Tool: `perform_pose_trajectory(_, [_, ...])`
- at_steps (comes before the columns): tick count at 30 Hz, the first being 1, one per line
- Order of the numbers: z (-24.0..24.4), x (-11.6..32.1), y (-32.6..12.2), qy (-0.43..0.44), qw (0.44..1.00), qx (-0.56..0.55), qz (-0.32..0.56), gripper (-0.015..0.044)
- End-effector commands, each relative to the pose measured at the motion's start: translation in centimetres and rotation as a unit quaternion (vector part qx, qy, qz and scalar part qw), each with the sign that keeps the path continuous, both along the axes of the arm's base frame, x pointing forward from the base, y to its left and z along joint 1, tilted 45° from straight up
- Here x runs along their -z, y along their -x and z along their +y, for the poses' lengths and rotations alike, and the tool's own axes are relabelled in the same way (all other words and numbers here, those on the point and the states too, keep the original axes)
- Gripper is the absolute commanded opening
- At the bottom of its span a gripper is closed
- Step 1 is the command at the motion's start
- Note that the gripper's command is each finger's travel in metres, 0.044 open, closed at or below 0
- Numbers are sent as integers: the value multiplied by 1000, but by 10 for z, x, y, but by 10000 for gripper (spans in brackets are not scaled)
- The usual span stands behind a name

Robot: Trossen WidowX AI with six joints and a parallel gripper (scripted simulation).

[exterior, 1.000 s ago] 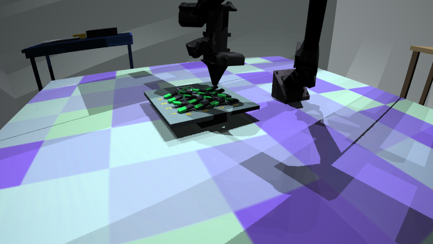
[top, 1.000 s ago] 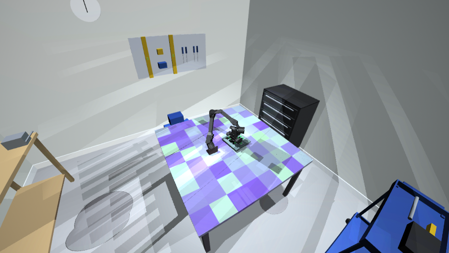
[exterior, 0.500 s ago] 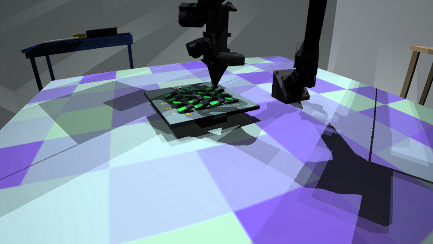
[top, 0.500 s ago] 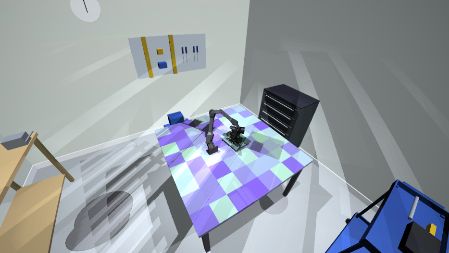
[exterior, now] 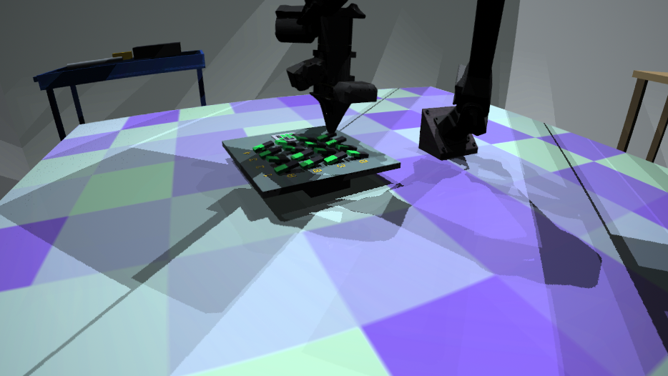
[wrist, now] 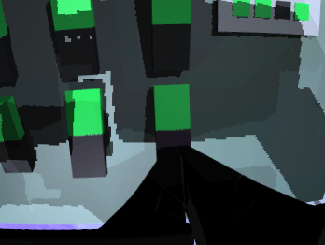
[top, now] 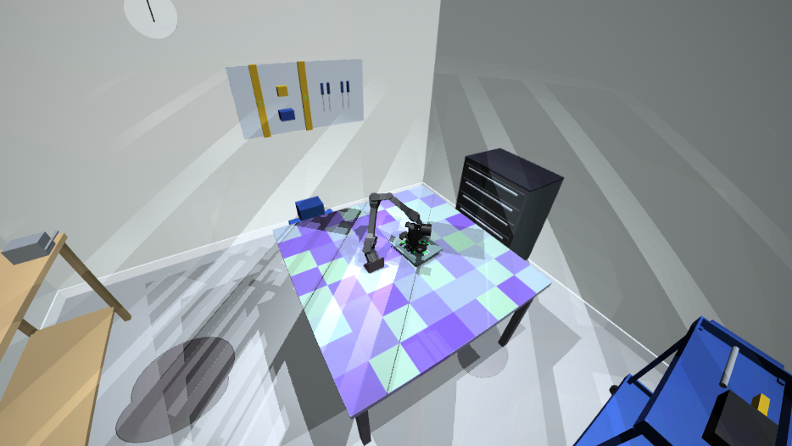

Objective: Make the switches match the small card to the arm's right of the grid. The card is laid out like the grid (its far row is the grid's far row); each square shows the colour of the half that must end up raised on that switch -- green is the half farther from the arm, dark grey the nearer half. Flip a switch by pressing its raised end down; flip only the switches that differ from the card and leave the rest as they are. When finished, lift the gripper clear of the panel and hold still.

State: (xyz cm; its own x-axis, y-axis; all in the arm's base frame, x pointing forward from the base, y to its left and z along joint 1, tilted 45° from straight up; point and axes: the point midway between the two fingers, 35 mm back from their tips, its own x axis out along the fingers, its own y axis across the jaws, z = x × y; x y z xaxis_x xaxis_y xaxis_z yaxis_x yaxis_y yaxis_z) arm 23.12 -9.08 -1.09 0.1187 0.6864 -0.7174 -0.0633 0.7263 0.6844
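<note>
The dark panel (exterior: 380, 161) (wrist: 233, 84) (top: 424, 260) carries a grid of rocker switches, each half green, half dark. My gripper (exterior: 331, 134) (wrist: 176, 156) is shut and empty, pointing down at the grid's near row. Its tips reach the dark near half of the right-hand near-row switch (wrist: 172, 108) and cover part of it; contact cannot be told. A neighbouring switch (wrist: 87, 112) stands to its left in the wrist view. The card (wrist: 261, 25) (exterior: 284, 137) is cut off at the top right of the wrist view; its visible row reads green, green, dark grey, green.
Another switch (wrist: 171, 39) lies just beyond the one at my tips. The arm's base (exterior: 443, 133) (top: 374, 264) stands on the checkered table (exterior: 116, 186) (top: 443, 332) beside the panel. Patchy shadows and bright light fall across the panel and table.
</note>
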Motion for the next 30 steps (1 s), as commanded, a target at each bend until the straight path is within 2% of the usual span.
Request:
perform_pose_trajectory(1, [1,0,0,-3,1000,3,1,0])
perform_pose_trajectory(30, [4,3,0,-3,1000,3,1,0])
